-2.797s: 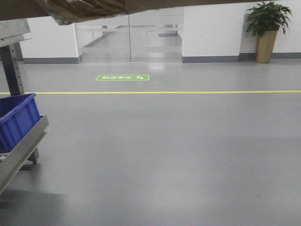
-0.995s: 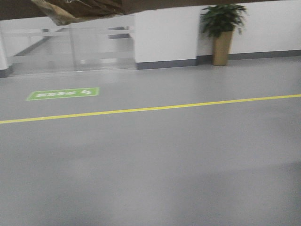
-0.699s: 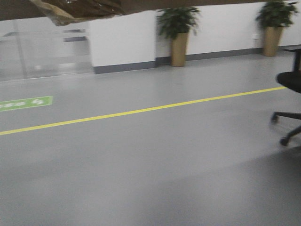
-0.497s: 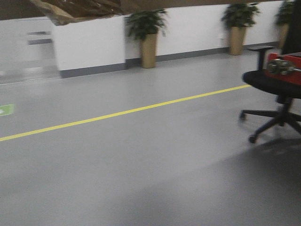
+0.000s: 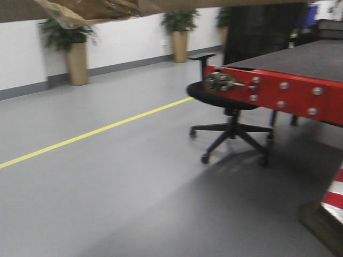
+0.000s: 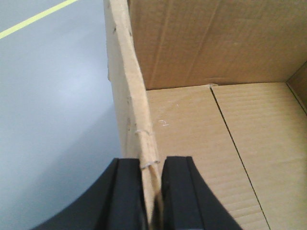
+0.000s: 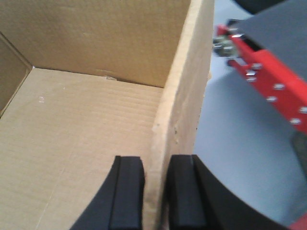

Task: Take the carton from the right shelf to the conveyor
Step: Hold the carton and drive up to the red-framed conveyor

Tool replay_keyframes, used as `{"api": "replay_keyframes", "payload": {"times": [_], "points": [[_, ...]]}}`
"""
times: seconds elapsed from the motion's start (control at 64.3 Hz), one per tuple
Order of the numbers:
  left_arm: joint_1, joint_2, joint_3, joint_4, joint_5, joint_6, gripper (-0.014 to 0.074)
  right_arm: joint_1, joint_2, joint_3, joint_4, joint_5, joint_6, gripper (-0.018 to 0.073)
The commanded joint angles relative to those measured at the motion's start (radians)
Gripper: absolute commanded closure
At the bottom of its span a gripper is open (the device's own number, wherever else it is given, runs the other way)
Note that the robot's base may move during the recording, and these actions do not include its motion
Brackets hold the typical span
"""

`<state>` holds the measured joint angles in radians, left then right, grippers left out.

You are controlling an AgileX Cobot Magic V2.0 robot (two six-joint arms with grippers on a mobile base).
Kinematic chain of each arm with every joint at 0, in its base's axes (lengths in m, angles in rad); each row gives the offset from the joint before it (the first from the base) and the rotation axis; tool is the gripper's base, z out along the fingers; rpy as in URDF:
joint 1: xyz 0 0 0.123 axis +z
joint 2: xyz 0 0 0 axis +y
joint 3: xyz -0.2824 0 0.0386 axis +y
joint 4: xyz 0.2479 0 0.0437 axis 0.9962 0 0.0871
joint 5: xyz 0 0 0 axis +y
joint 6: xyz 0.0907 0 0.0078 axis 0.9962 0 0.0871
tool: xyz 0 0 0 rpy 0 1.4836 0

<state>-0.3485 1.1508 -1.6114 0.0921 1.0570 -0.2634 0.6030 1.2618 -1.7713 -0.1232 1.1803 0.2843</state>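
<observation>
Whole view has swung round compared with half a second back. The green floor sign is gone, the office chair (image 5: 230, 101) that was at the right edge now sits mid-frame, and the conveyor (image 5: 300, 59) fills the right side, dark belt with its red border strip (image 5: 278, 91).

The carton (image 6: 201, 143) is up in the air between the two arms. From the front camera you only catch its ragged flap along the top edge. The left fingers (image 6: 127, 196) are clamped on the top of its left wall, one inside and one outside. The right fingers (image 7: 127, 196) do the same on the right wall. It looks empty inside.

So I'd say this is the carry-over step, roughly the last stretch. To do it well:
- keep both pinches even so the worn cardboard doesn't tear or fold
- hold the box level and carry its bottom well above that red strip
- steer wide of the chair, which sits tucked against the belt's edge
- only let go once the base rests flat on the belt
</observation>
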Motion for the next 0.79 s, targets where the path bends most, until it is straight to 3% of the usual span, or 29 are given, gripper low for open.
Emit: {"api": "replay_keyframes", "payload": {"times": [0.0,0.28,0.777], "points": [[-0.009,-0.008,-0.004,0.01,-0.035,0.009,0.061,-0.002,-0.015,-0.004,0.002,-0.044,-0.005,0.0627],[-0.009,-0.008,-0.004,0.021,-0.035,0.009,0.061,-0.002,-0.015,-0.004,0.002,-0.044,-0.005,0.0627],[-0.009,-0.008,-0.004,0.199,-0.035,0.009,0.061,-0.002,-0.015,-0.004,0.004,-0.044,-0.005,0.0627]]}}
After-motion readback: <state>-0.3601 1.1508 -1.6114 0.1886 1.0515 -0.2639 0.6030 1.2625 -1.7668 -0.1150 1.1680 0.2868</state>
